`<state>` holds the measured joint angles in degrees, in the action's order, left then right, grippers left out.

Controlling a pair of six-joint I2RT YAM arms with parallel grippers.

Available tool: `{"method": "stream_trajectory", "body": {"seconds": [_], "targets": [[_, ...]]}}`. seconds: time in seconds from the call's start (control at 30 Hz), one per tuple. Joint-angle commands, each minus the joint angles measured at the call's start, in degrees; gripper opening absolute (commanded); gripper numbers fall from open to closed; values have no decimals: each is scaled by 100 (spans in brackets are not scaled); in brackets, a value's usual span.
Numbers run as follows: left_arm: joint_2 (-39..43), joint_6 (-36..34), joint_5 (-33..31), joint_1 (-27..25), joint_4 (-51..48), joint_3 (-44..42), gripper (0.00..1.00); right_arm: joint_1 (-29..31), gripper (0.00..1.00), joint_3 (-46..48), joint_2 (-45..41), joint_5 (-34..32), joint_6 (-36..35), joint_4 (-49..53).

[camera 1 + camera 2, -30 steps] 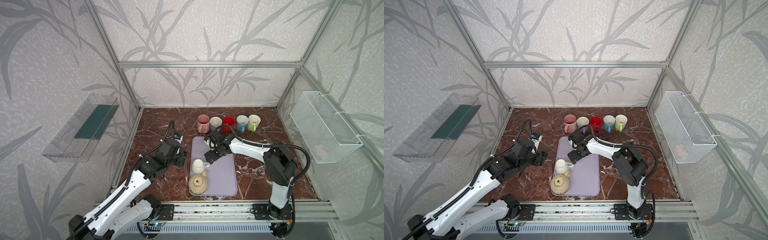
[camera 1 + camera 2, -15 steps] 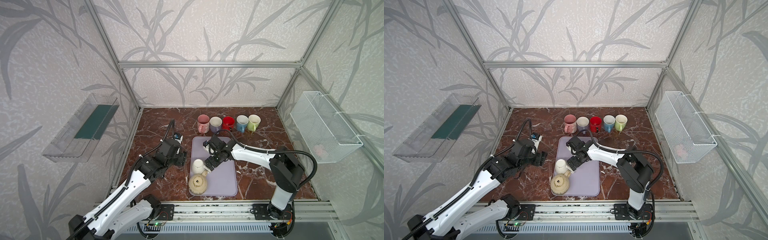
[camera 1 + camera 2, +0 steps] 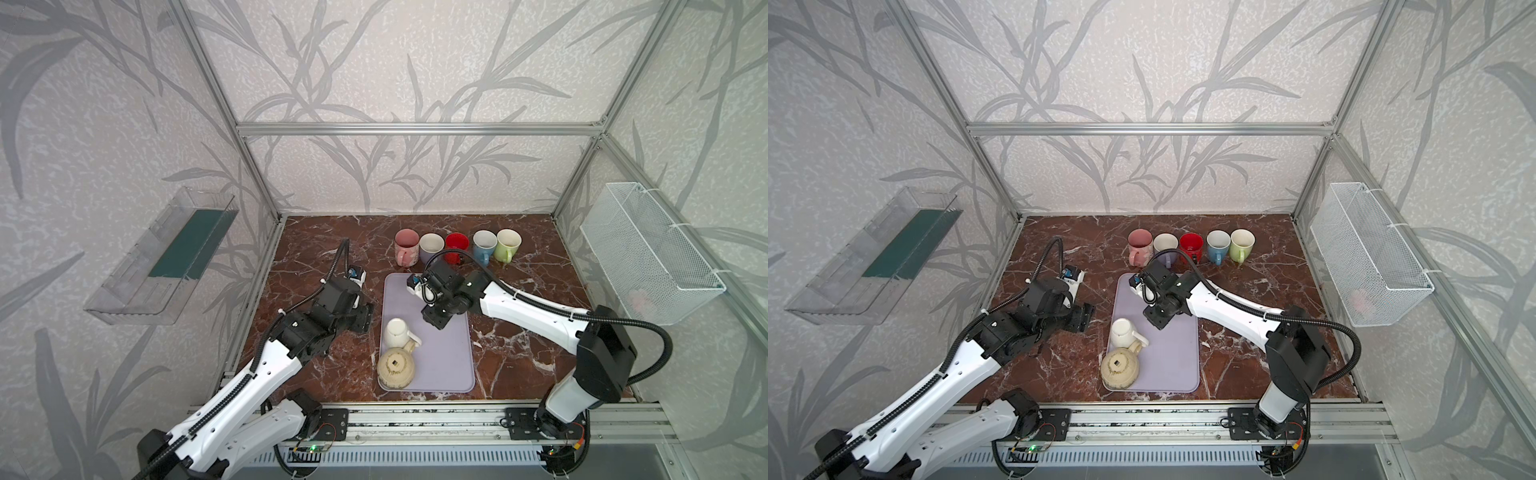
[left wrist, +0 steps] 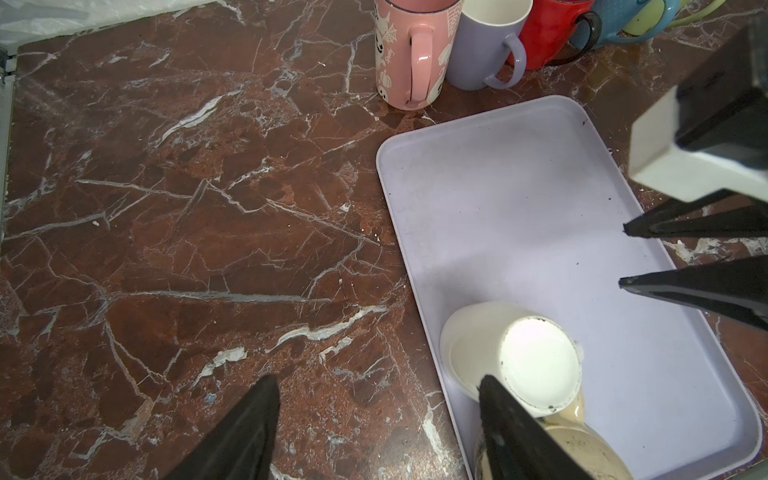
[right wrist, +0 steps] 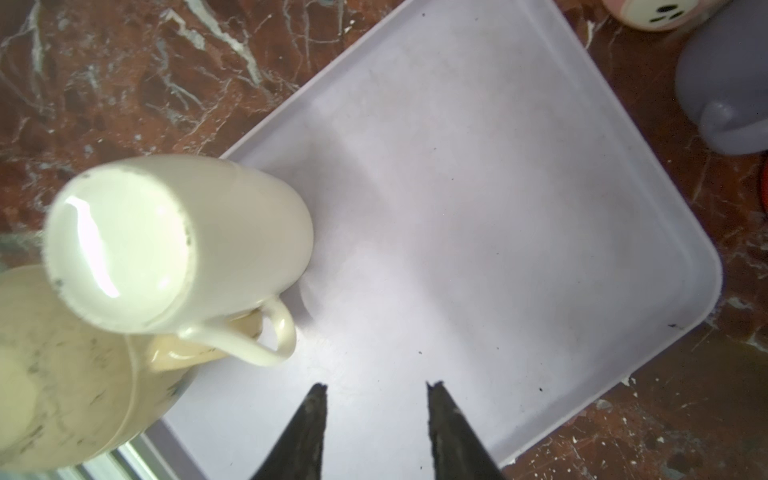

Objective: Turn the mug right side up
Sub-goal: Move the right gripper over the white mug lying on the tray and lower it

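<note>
Tray (image 3: 451, 361) with upside-down white mug (image 3: 395, 331); upside-down beige mug (image 3: 395, 369) alongside

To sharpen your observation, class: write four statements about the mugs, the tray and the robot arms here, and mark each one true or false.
1. The glossy white ceramic mug stands upside down on the lavender plastic tray. True.
2. The red ceramic mug lies on its side. False: it stands upright in the back row.
3. The speckled beige ceramic mug shares the tray. True.
4. The right arm's jaws grip the white mug. False: they hang apart over bare tray, holding nothing.
</note>
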<state>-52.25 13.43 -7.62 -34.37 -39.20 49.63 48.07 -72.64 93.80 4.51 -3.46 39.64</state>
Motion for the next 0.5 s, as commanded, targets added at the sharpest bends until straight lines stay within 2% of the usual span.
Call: {"method": "stream_trajectory", "body": {"seconds": [0.0, 0.13, 0.47], "targets": [[-15, -91, -39, 34, -95, -44, 74, 18, 34, -154, -109, 507, -276, 420], [-13, -103, -53, 35, -101, -35, 74, 50, 34, -162, -52, 922, -366, 360], [-120, -115, -3, 36, -91, -24, 74, 341, 40, -303, 362, 1019, -251, 163]]}}
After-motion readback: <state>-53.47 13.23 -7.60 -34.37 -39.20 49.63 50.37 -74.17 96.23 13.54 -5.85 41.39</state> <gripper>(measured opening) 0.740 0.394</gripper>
